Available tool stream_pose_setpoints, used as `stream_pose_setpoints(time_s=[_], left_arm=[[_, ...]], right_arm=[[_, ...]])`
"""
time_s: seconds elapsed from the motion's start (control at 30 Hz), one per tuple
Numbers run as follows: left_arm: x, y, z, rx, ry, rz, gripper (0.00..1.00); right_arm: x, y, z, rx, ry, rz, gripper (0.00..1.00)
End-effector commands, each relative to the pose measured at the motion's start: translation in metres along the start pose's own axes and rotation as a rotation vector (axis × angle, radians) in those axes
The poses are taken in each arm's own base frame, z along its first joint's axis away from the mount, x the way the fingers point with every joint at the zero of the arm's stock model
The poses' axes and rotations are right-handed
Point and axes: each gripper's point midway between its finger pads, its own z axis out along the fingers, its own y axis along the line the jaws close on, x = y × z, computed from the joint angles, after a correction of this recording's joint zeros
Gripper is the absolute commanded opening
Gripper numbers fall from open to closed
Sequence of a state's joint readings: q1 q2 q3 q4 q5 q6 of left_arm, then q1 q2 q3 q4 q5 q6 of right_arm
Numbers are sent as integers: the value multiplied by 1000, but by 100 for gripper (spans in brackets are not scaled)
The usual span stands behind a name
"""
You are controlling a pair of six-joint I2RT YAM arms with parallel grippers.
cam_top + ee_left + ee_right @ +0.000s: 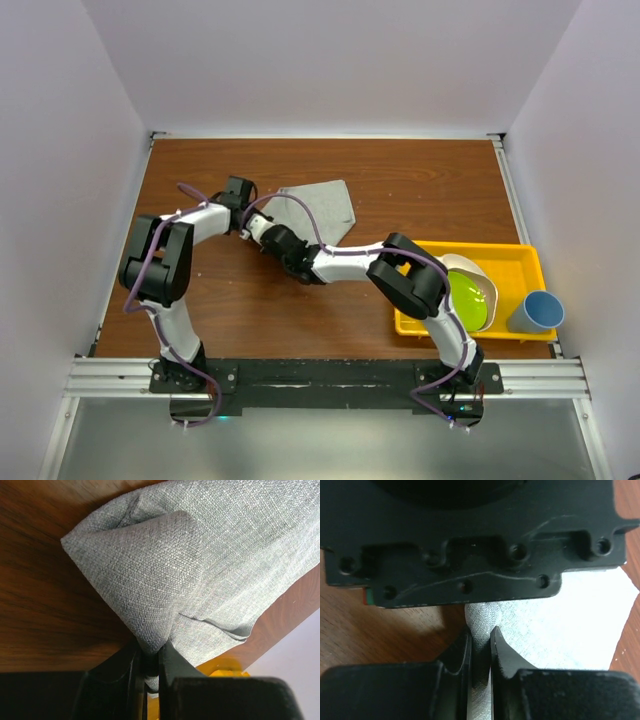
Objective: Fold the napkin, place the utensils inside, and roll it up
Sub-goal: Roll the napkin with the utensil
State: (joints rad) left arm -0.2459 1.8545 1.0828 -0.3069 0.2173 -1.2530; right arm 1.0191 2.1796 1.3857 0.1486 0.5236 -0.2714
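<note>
Near the far edge of the table (430, 190), left of its middle, one grey napkin (318, 208) is seen, with a layer folded over and its near-left corner bunched up. That corner is gripped twice: the left gripper (150, 655) is pinched narrowly on a tip of cloth, and the right gripper (480, 640) is clamped on cloth just beside it. At the near right corner one yellow tray (480, 246) is set, holding one green plate (466, 298) and one white bowl (470, 266); one blue cup (537, 311) stands inside it, at its right end. Bare brown wood is shown far right and near left. Three sides are enclosed by white walls (330, 60).
</note>
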Motion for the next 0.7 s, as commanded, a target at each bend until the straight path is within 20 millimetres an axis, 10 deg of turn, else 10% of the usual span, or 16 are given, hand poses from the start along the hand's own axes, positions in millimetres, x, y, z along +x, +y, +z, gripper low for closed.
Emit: stream_pose_setpoints(time_s=[0.0, 0.43, 0.67], left_arm=[[12, 50, 12, -112, 92, 28, 8], [-21, 15, -21, 182, 1, 123, 96], [-40, 11, -54, 244, -85, 223, 100]], right_arm=[[18, 16, -1, -160, 91, 121, 0], [16, -1, -12, -288, 137, 352, 0], [13, -13, -8, -550, 203, 585, 0]])
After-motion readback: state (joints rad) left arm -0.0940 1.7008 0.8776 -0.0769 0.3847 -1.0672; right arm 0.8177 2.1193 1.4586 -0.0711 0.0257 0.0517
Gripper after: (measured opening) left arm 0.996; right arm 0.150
